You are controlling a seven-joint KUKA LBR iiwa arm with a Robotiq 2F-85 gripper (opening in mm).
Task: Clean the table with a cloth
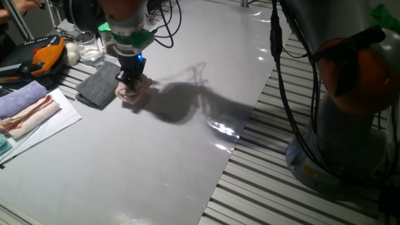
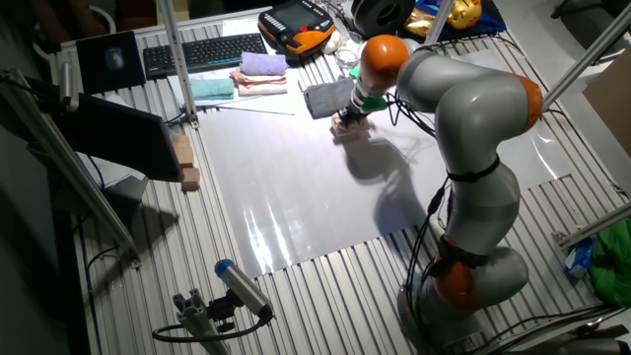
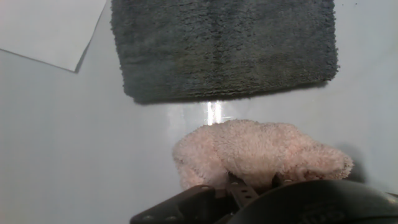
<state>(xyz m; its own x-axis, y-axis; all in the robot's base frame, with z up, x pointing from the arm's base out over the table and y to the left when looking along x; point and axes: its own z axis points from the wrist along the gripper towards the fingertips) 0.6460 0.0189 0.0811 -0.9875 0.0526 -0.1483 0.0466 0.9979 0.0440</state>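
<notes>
The pale pink cloth (image 1: pixel 131 92) hangs bunched over the pale grey glossy table (image 1: pixel 162 156), just right of a dark grey cloth (image 1: pixel 100 84). My gripper (image 1: pixel 132 80) points down onto the pink cloth and is shut on it, holding it over the sheet. In the other fixed view the gripper (image 2: pixel 351 113) sits over the pink cloth (image 2: pixel 348 125) near the table's (image 2: pixel 296 197) far side. In the hand view the pink cloth (image 3: pixel 261 152) fills the lower middle, with the dark grey cloth (image 3: pixel 224 46) above it; the fingertips are partly hidden.
Folded lavender and peach towels (image 1: pixel 25 106) lie on white paper (image 1: pixel 50 125) at the left. A glass (image 1: pixel 89 49) and an orange-black pendant (image 1: pixel 37 59) stand behind the dark cloth. The arm's base (image 1: pixel 350 125) rises at the right. A keyboard (image 2: pixel 202 51) lies far back.
</notes>
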